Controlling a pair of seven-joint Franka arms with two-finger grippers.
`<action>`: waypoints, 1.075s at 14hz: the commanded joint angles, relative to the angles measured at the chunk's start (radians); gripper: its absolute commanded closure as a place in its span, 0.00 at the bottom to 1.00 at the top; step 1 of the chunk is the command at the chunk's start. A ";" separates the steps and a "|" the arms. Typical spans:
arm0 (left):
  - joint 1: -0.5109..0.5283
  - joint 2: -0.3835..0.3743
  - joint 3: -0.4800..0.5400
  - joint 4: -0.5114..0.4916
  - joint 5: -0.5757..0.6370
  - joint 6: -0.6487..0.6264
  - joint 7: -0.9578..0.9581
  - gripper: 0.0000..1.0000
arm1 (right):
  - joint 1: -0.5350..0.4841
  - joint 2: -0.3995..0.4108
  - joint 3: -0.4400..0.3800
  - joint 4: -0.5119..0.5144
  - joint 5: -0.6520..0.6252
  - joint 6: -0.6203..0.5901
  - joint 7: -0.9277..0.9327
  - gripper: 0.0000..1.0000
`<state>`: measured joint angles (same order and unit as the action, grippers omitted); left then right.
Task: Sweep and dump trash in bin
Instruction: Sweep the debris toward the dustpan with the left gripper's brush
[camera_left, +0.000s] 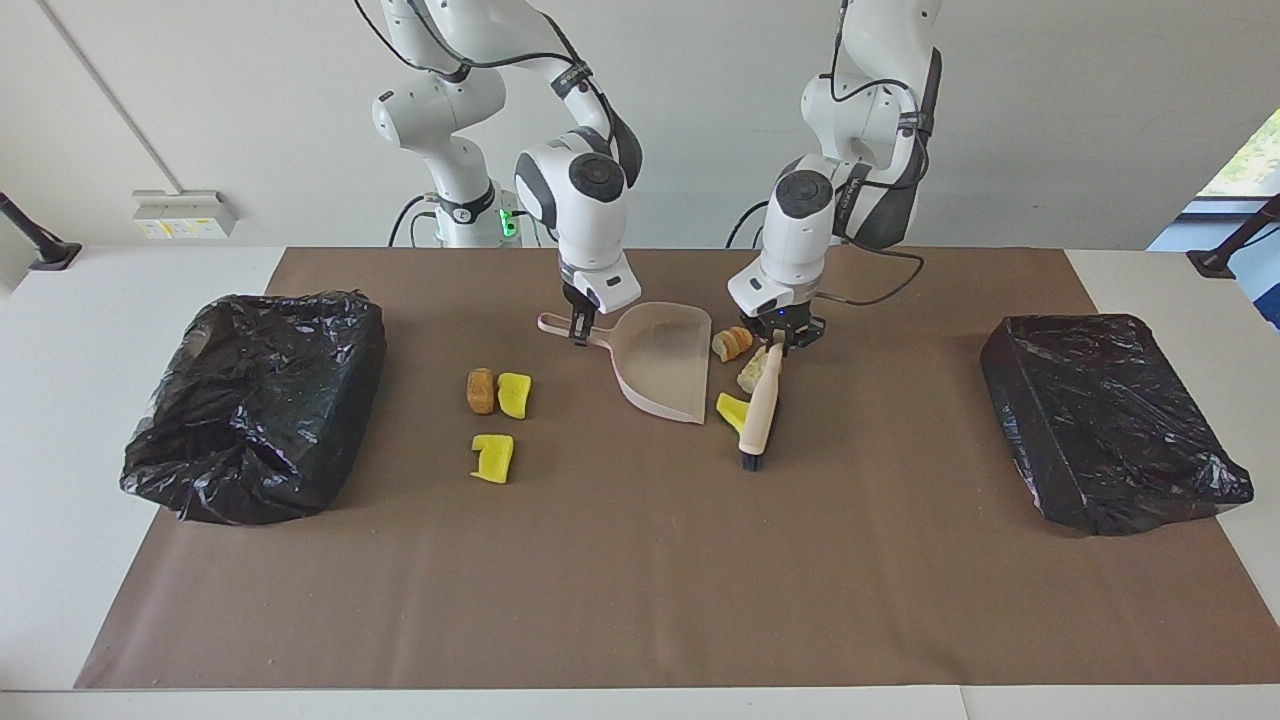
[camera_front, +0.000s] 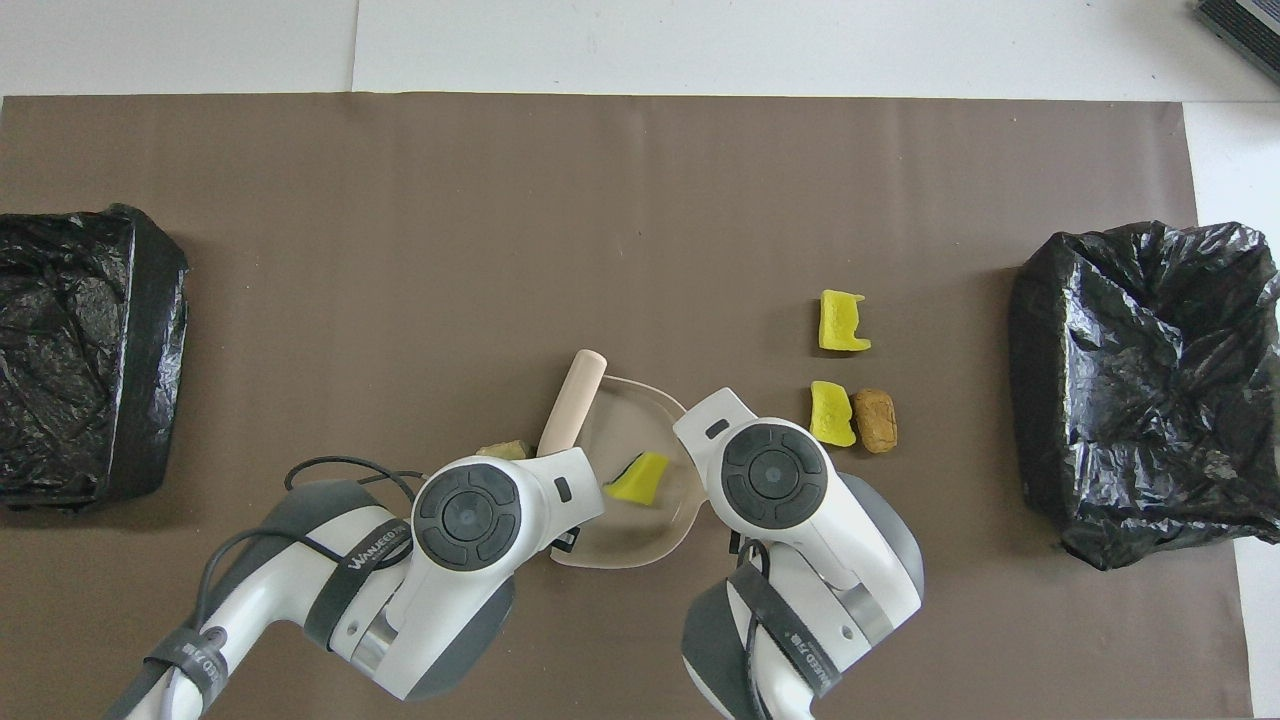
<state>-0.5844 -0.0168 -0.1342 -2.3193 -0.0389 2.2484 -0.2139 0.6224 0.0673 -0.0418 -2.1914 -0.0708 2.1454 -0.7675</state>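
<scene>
My right gripper (camera_left: 578, 332) is shut on the handle of the pink dustpan (camera_left: 665, 362), which rests on the mat. My left gripper (camera_left: 785, 338) is shut on the brush (camera_left: 760, 410), held slanted with its bristles on the mat. Right beside the pan's open edge lie two pieces of trash: a bread-like chunk (camera_left: 732, 343) and a beige chunk (camera_left: 752, 372); a yellow sponge bit (camera_left: 730, 410) is in the pan. From overhead the yellow bit (camera_front: 640, 478) shows within the dustpan's (camera_front: 625, 400) outline, next to the brush (camera_front: 572, 400). More trash lies toward the right arm's end: a brown chunk (camera_left: 481, 390) and two yellow bits (camera_left: 514, 395) (camera_left: 492, 458).
Two bins lined with black bags stand on the brown mat, one (camera_left: 255, 400) at the right arm's end and one (camera_left: 1110, 420) at the left arm's end. Bare mat stretches farther from the robots than the trash.
</scene>
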 joint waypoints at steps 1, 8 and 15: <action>-0.067 -0.029 0.011 -0.023 -0.117 0.013 -0.002 1.00 | 0.002 0.026 0.002 0.004 -0.017 0.021 0.028 1.00; 0.035 -0.089 0.024 0.055 -0.130 -0.169 0.002 1.00 | 0.000 0.026 0.002 0.004 -0.017 0.021 0.025 1.00; 0.274 -0.230 0.027 0.025 -0.069 -0.453 -0.014 1.00 | -0.004 0.028 0.002 0.004 -0.017 0.024 0.008 1.00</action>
<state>-0.3532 -0.2032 -0.0968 -2.2590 -0.1367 1.8469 -0.1964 0.6222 0.0678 -0.0420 -2.1914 -0.0708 2.1454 -0.7674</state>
